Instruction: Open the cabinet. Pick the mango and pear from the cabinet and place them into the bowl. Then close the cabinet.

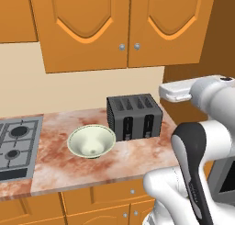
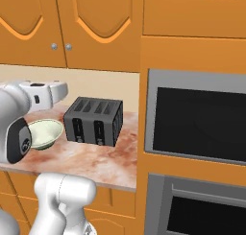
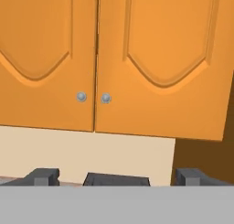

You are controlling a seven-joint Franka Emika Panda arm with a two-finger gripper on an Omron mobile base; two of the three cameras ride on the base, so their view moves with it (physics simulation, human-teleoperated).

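Note:
The cabinet (image 1: 124,26) hangs on the wall with both arched doors shut, and its two silver knobs (image 3: 81,97) sit side by side at the centre seam. The mango and the pear are hidden. On the marble counter the cream-green bowl (image 1: 91,141) stands empty, left of the toaster; it is also in the right base view (image 2: 45,133). My gripper (image 3: 118,177) is open, its fingertips (image 3: 45,176) far apart with nothing between them. It hovers above the counter, facing the cabinet doors from some distance, below knob height.
A black four-slot toaster (image 1: 134,116) stands right of the bowl, ahead of my hand. A gas hob (image 1: 16,143) lies at the counter's left end. A tall orange unit with built-in ovens (image 2: 197,123) walls off the right side.

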